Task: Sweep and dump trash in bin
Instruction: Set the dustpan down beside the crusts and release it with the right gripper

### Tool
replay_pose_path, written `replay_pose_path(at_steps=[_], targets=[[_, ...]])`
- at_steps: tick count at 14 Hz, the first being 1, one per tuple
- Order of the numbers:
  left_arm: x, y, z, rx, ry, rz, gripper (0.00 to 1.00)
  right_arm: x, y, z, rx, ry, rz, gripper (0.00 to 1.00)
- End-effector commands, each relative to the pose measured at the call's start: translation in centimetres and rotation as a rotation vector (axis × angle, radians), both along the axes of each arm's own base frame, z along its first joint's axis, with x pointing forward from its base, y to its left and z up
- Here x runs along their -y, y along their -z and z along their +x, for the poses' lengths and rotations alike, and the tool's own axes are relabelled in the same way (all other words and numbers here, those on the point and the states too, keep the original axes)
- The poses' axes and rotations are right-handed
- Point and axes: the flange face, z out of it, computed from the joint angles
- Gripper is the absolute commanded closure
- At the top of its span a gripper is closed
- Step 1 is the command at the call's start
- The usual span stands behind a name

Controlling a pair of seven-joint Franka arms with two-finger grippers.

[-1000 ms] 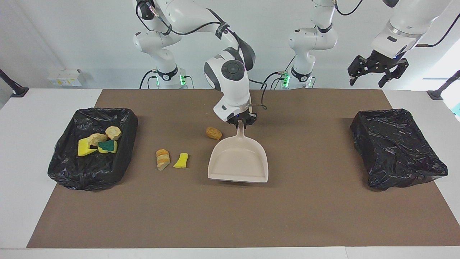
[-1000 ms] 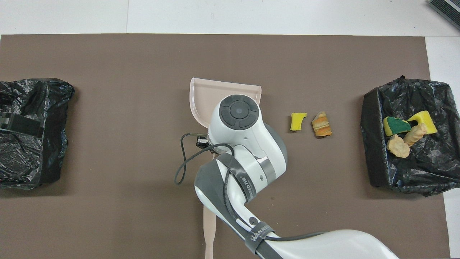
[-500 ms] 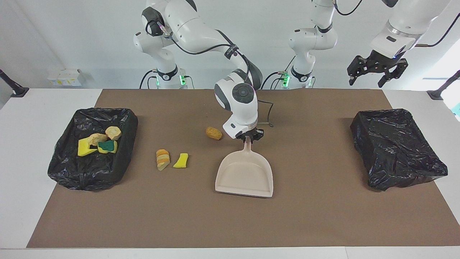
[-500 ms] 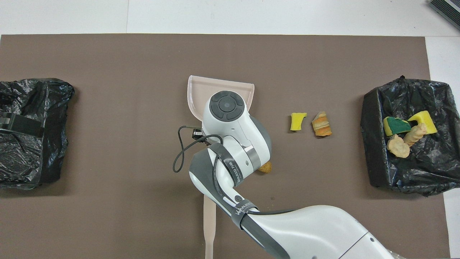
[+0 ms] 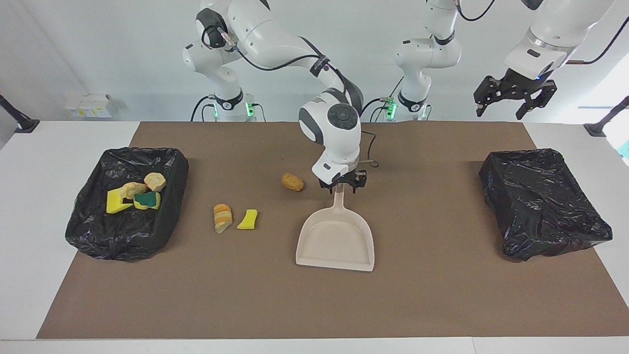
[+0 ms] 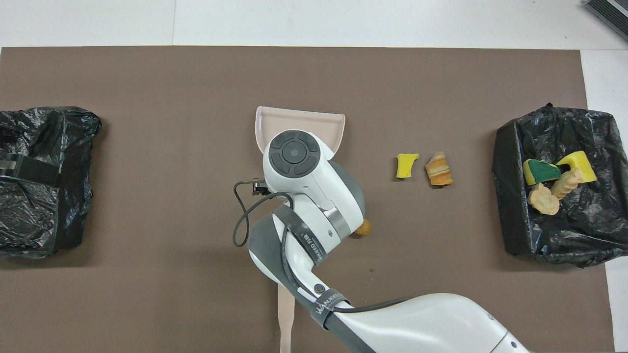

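The beige dustpan point(image 5: 336, 241) point(image 6: 299, 122) lies flat on the brown mat point(image 5: 442, 295), mouth away from the robots. My right gripper point(image 5: 342, 186) stands over the handle near the pan, open, a finger on either side. Three trash scraps lie on the mat: a brown chunk point(image 5: 292, 182) point(image 6: 363, 228) beside the handle, an orange striped chunk point(image 5: 222, 218) point(image 6: 439, 169) and a yellow sponge bit point(image 5: 247, 219) point(image 6: 406, 165). Several more scraps point(image 5: 133, 195) point(image 6: 554, 181) lie in the black-lined bin point(image 5: 98, 231) at the right arm's end. My left gripper point(image 5: 516, 96) waits open, high over the left arm's end.
A second black-lined bin point(image 5: 540, 206) point(image 6: 44, 211) stands at the left arm's end of the mat. A beige handle-like strip point(image 6: 286, 318) lies on the mat near the robots' edge, partly under the right arm.
The right arm carried the dustpan away from the robots and a little toward the left arm's end, laid it on the mat and opened its fingers. The scraps stayed put.
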Motion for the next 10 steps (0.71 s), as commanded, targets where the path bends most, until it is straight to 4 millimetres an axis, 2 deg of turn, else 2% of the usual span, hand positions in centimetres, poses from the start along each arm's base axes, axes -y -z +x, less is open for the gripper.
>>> replay_pose_path(at_steps=[1, 4, 5, 7, 10], targets=[[0.0, -0.5, -0.2, 0.007, -0.002, 0.004, 0.0, 0.8, -2.1, -1.6, 0.003, -0.031, -0.016, 0.0], [0.0, -0.5, -0.2, 0.009, -0.005, 0.004, 0.0, 1.6, -4.0, -4.9, 0.001, -0.022, -0.027, 0.0], [0.0, -0.5, -0.2, 0.009, -0.004, 0.004, 0.0, 1.3, -4.6, -6.7, 0.001, -0.037, -0.033, 0.0], [0.1, -0.5, -0.2, 0.009, -0.002, 0.004, 0.0, 1.7, -5.6, -9.1, 0.003, 0.0, -0.039, 0.0], [0.0, -0.5, -0.2, 0.007, -0.005, 0.004, 0.0, 1.6, -6.3, -12.9, 0.001, 0.018, -0.051, 0.0]])
